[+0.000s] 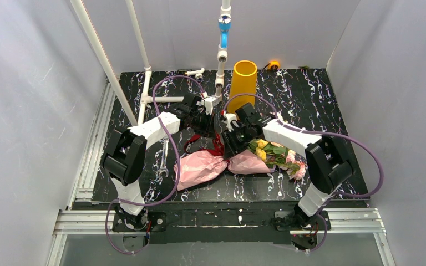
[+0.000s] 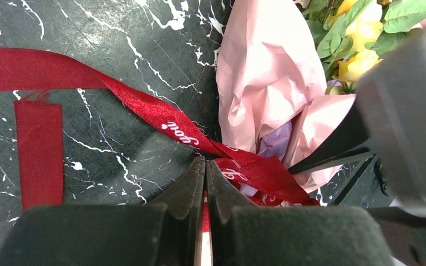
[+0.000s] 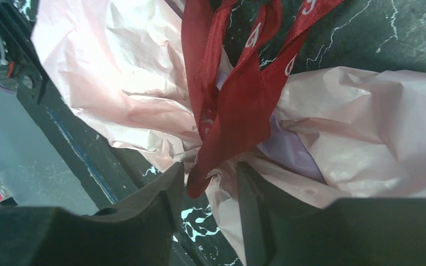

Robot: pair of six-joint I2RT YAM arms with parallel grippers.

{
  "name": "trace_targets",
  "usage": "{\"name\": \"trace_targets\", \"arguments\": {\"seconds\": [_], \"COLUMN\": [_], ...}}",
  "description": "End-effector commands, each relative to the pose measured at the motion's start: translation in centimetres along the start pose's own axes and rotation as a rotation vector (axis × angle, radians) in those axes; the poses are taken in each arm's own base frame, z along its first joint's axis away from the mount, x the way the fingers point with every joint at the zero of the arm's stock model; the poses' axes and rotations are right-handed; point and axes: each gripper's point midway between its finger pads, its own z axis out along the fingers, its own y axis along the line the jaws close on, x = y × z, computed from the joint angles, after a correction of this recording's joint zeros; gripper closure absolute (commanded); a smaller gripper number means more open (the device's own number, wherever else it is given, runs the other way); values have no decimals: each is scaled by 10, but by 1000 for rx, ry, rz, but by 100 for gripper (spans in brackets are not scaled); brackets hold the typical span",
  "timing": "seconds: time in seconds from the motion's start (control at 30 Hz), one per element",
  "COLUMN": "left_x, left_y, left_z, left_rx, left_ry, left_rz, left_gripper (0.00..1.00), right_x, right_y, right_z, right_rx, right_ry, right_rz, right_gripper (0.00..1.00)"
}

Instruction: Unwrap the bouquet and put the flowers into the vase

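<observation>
A bouquet point(image 1: 248, 164) lies on its side on the black table with white marble lines point(image 1: 321, 94), in front of both arms. It is wrapped in crinkly pink paper point(image 2: 266, 72) with a bit of lilac paper showing inside. Yellow, cream and pink fake roses with green leaves point(image 1: 277, 154) stick out of the end on the right side, near the right arm.

A shiny dark red ribbon point(image 2: 144, 105) goes around the pinched middle of the paper. One long end runs flat across the table. The ribbon has curly white writing on it. In the left wrist view one word reads "you". In the right wrist view the white marks are cut off and cannot be read.

The left claw point(image 2: 206, 163) is squeezed tight, with the red ribbon pinched between its two tips, right next to the knot.

The right claw point(image 3: 211, 180) is about half open. Its two dark fingers point(image 3: 163, 199) sit on either side of a loose ribbon tip and the paper's middle, but they are not pressing on them.

The tall, plain mustard-yellow tube vase point(image 1: 243, 80) stands upright at the back of the table, apart from the bouquet. It is just beside a white pipe with a blue part point(image 1: 224, 33).
</observation>
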Motion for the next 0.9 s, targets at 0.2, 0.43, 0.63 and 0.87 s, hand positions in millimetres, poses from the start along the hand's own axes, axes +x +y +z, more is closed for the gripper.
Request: {"name": "trace_targets", "arguments": {"seconds": [0.2, 0.43, 0.63, 0.87], "left_x": [-2, 1, -5, -44], "left_y": [10, 31, 35, -16], "left_z": [-1, 4, 0, -59], "left_rx": [-45, -89, -65, 199], "left_ry": [9, 27, 31, -221], "left_rz": [18, 14, 16, 165], "left_gripper": [100, 100, 100, 38], "right_x": [-13, 3, 1, -8], "right_y": [32, 42, 35, 41], "right_z": [-17, -35, -32, -38], "right_rx": [-119, -137, -121, -135], "right_ry": [-69, -126, -123, -203], "right_rz": [-76, -194, -242, -339], "right_gripper": [88, 89, 94, 99]}}
